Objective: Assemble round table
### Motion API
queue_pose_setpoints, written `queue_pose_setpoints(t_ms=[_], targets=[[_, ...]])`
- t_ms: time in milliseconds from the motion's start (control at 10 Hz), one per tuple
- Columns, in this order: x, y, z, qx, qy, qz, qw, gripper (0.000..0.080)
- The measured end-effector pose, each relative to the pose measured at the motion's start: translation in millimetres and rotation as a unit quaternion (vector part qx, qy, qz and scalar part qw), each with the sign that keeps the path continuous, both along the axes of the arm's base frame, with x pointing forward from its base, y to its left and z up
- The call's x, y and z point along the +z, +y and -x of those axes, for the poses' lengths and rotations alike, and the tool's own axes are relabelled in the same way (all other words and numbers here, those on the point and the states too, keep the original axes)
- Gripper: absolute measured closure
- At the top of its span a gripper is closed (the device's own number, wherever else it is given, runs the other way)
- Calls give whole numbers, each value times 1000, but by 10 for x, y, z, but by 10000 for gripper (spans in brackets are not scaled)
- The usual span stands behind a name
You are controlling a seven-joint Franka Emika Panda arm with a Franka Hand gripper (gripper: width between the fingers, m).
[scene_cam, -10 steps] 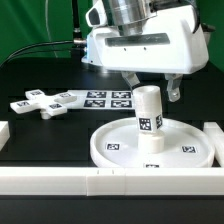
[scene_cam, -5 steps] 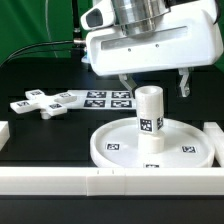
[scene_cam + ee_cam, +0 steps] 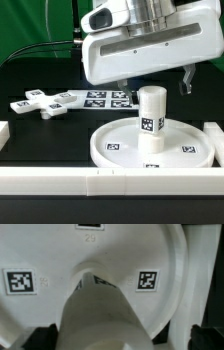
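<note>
Over on the exterior view's left, the cross-shaped piece (image 3: 40, 101) lies flat on the bench (image 3: 40, 135), well apart from the disc (image 3: 105, 150). Further right the post (image 3: 151, 120) stands upright in the middle of the disc, long axis vertical, with the end effector (image 3: 155, 85) hanging right above it, jaws spread and holding nothing. If that cross-shaped piece is next, I reckon it's a trip toward that same side and down.

I see a boxy white gripper (image 3: 154, 85) body with rounded corners, a grey metal wrist (image 3: 150, 10) at its twelve o'clock and slim dark fingers (image 3: 186, 82) at six.
</note>
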State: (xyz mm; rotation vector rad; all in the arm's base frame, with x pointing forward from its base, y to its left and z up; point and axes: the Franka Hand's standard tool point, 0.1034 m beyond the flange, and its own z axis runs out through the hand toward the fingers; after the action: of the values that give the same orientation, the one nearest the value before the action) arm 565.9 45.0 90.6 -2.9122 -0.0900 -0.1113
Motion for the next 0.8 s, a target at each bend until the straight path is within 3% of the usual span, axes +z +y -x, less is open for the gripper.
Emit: queue_pose_setpoints(t_ms=[600,800], targets=[[-20,-50,-1,200,-46,15,979,151],[-29,-64,-17,301,-70,32,950,151]])
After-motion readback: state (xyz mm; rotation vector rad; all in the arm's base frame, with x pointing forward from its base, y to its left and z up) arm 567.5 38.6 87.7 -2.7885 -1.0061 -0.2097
